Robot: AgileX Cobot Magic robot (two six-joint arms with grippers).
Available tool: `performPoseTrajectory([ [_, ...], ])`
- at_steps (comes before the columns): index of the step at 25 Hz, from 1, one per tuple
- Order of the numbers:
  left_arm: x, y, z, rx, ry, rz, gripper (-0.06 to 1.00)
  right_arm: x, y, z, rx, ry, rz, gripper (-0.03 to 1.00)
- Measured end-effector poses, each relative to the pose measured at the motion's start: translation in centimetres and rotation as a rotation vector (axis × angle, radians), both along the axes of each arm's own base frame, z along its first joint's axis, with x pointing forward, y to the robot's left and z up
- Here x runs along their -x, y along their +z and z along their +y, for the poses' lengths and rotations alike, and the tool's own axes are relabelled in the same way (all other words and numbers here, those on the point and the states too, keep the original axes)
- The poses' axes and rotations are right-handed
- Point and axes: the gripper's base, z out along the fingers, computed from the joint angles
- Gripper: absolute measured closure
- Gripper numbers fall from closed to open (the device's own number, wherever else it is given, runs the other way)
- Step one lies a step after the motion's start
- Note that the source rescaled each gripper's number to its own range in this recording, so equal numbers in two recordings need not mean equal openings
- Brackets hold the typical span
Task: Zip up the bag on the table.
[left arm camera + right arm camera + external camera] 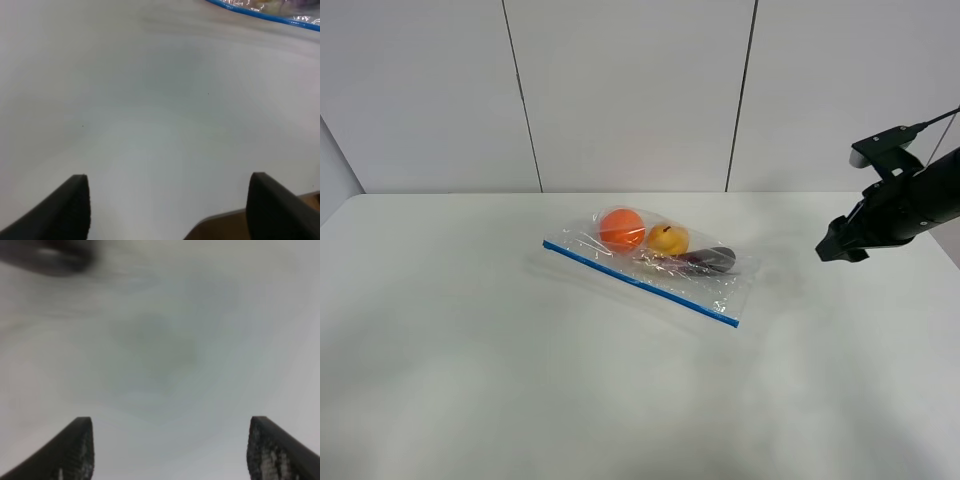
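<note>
Lying on bench: bag, flat near the middle, blue zipper strip along its near edge.
Contents: orange, yellow and dark produce.
Left pincer: jaws wide apart, empty, over bare bench.
Right pincer: jaws spread, empty, well right of bag.

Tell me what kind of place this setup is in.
Probably a lab or robot test station, not a kitchen: a bare white table, plain grey panelled walls behind it, a black robot arm reaching in, and just one bag of produce as the prop.
</note>
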Motion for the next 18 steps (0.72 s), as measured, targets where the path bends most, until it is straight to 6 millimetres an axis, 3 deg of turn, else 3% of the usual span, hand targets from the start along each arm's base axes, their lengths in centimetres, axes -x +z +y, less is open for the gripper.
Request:
performPoseTrajectory([
  [10,0.0,0.0,0.0,0.0,0.0,0.0,-0.05,0.0,4.4,-0.8,-0.057,-0.264,-0.125,0.07],
  [18,-0.1,0.0,0.0,0.002,0.001,-0.009,-0.05,2.4,8.0,-0.5,-0.131,-0.338,-0.183,0.07],
])
